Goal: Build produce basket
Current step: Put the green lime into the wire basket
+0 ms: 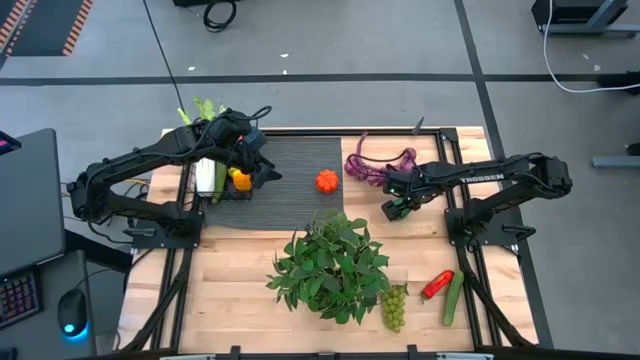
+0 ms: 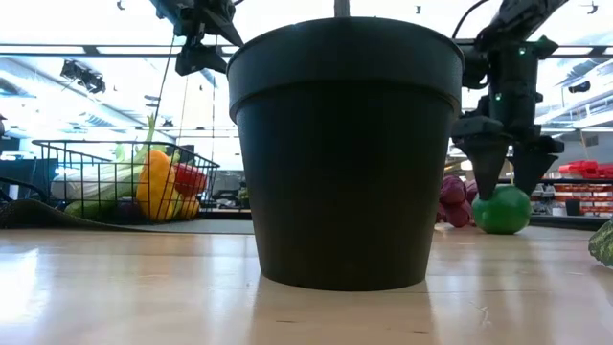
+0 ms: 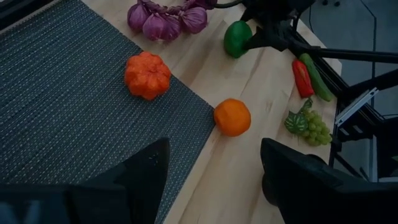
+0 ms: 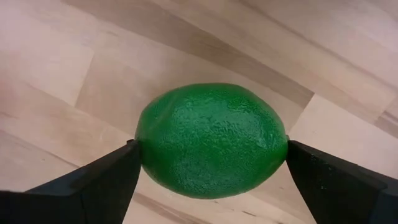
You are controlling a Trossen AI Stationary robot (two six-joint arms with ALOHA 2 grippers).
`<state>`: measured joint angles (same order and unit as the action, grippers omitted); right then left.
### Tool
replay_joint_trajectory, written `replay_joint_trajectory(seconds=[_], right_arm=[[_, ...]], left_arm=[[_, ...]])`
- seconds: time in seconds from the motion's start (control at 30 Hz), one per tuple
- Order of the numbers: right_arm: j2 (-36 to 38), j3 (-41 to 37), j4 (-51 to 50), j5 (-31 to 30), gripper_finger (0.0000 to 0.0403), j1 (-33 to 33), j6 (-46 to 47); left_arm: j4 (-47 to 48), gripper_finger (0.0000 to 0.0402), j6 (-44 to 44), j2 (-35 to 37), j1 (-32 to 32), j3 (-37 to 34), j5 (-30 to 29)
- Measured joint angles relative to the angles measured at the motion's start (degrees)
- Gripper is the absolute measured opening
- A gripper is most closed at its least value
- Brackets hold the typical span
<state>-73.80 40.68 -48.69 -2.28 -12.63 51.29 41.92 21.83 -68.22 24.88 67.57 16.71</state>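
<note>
One wooden surface [image 1: 240, 300] carries one dark mat [image 1: 300, 190], one leafy potted plant [image 1: 330, 265] in the middle blocking the low view, and one basket [image 1: 225, 180] holding peppers and greens. The right gripper [image 4: 211, 163] grasps the lime [image 4: 211, 140] on the wood. The left gripper [image 3: 214, 174], released and empty, hovers over the basket. One orange lies loose.

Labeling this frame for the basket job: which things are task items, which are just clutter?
Job items: basket; lime between the right gripper fingers; orange pumpkin-shaped piece; orange; purple bulb string; grapes; red pepper; cucumber.

Lying about: leafy potted plant; ribbed mat.
</note>
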Motion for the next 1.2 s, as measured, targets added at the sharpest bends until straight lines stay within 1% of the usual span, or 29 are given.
replay_joint_trajectory(seconds=[0.33,0.5,0.63,0.8,1.03,1.2], right_arm=[[-0.09,-0.32,2.83,-3.13,0.0396,-1.74,0.1],[-0.13,-0.36,3.89,-3.24,0.0395,-3.12,0.2],[-0.15,-0.36,3.76,-0.39,0.0386,-3.71,1.24],[0.08,-0.12,3.49,5.61,0.0358,-3.21,2.55],[0.72,2.76,3.23,7.9,0.0348,-2.46,3.02],[1.05,8.02,3.52,9.37,0.0347,-2.44,3.1]], left_arm=[[-0.03,0.0259,-0.57,0.01,0.04,0.0,0.0],[-0.08,0.0259,-0.59,0.01,0.07,0.0,0.0],[-0.14,0.0259,-0.51,-0.01,0.07,0.0,0.0],[-0.32,0.0259,-0.35,0.01,0.07,0.0,0.0],[-2.68,0.0259,-0.36,-0.01,0.07,0.0,0.0],[-3.66,0.0259,-1.02,0.01,0.07,0.0,0.0]])
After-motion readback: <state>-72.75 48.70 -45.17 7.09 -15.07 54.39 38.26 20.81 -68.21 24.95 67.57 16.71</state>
